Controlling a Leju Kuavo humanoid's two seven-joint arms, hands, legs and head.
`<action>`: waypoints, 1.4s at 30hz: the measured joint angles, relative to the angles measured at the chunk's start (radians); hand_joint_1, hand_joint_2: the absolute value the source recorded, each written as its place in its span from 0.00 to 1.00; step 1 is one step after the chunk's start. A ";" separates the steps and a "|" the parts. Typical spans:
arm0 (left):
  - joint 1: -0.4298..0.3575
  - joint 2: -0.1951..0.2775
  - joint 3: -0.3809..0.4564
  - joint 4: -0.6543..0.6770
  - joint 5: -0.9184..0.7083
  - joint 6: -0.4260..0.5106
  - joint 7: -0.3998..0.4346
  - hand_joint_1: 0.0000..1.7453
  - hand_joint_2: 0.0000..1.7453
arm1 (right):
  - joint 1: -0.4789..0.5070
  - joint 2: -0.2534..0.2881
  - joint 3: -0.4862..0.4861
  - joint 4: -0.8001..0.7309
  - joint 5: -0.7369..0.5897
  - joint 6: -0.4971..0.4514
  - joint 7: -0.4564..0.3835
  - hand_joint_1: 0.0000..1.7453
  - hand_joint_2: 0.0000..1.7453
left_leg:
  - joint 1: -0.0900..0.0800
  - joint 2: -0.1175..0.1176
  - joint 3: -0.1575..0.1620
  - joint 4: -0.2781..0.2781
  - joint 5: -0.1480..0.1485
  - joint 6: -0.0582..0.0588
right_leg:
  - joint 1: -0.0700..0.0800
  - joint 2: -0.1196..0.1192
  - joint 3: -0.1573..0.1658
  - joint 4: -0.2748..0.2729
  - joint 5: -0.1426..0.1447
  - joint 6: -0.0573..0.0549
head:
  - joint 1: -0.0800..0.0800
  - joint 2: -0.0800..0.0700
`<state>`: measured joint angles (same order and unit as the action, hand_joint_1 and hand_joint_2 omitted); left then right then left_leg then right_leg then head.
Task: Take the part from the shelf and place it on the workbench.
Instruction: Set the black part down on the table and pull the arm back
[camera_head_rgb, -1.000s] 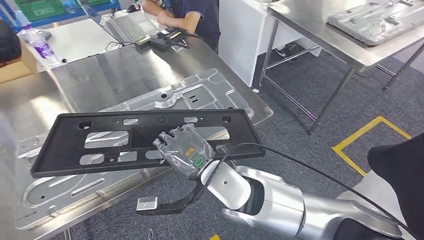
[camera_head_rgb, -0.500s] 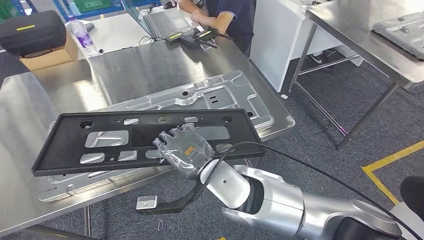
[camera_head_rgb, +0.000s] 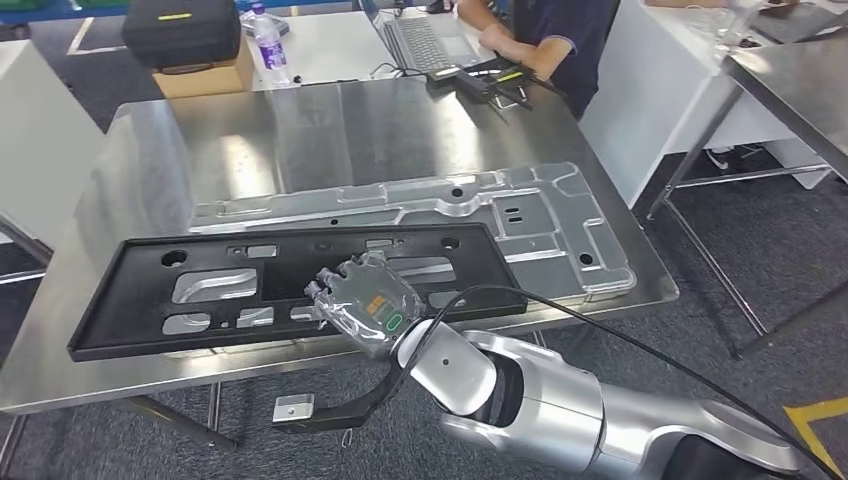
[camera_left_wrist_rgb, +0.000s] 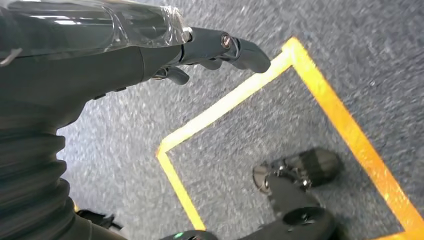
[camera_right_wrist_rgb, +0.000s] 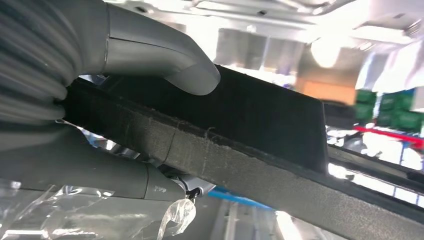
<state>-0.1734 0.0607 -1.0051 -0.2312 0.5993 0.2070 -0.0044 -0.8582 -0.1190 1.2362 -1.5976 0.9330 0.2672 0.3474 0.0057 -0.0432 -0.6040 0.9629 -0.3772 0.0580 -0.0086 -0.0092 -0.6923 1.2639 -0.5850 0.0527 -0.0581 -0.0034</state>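
The robot's right hand grips the near edge of the black part, thumb beneath and fingers over the top face. The long panel hangs above the steel workbench, over a silver stamped plate. The left hand hangs over grey carpet, fingers loosely extended and holding nothing.

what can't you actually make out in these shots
- Whether the black panel touches the workbench or hangs above it: head view cannot settle it.
- Right robot hand fingers: head view, wrapped in plastic, lying over the top of the panel.
- Background behind the panel: right wrist view, glare and blur.
- Left robot hand: left wrist view, fingers partly hidden by its own cover.
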 joint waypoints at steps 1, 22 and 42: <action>0.002 0.000 0.000 0.000 0.000 0.000 0.000 0.00 1.00 | 0.002 0.000 0.001 0.003 0.000 0.001 0.001 1.00 1.00 | 0.000 -0.016 0.001 0.000 0.000 0.000 | -0.001 0.002 -0.006 -0.004 0.017 0.000 | 0.000 0.000; 0.012 0.000 0.004 0.000 0.029 0.012 0.039 0.00 1.00 | -0.010 0.005 0.007 0.025 -0.029 0.064 0.035 1.00 1.00 | 0.009 0.050 -0.006 0.010 -0.010 -0.050 | 0.004 0.006 0.129 -0.286 0.129 -0.030 | -0.005 0.000; 0.015 -0.002 0.004 0.000 0.011 0.011 0.031 0.00 1.00 | -0.031 -0.014 0.016 0.024 -0.033 0.105 0.045 1.00 1.00 | 0.021 0.039 0.041 -0.056 0.013 -0.005 | 0.001 0.001 0.126 -0.253 0.101 -0.005 | -0.002 0.000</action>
<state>-0.1582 0.0582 -1.0012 -0.2312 0.6099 0.2178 0.0271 -0.8893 -0.1330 1.2524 -1.5736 0.9004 0.3724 0.3920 0.0262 -0.0040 -0.5633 0.9074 -0.3644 0.0526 -0.0076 -0.0086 -0.5659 1.0110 -0.4843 0.0476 -0.0598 -0.0033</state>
